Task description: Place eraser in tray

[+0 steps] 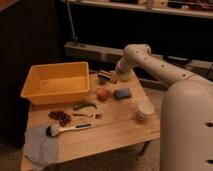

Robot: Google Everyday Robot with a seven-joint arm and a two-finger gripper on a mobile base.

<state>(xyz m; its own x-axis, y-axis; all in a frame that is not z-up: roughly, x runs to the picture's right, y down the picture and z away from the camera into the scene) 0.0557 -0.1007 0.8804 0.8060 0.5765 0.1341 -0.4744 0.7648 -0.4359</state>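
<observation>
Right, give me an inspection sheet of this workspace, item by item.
Surface: pale wooden table, crowded.
Job's things: small dark striped eraser block at the hand, off the table, right of the large yellow-orange plastic tray; nothing seen inside the tray.
Clutter: orange-red round onion, flat blue-grey square pad, green pepper, dark pile of bits, white-handled brush, grey cloth over the front left corner, pale cup.
Hand: the robot's hand is above the table's back edge, shut on the eraser.
Cables: nothing seen.
Surroundings: dark shelving behind; floor below.
</observation>
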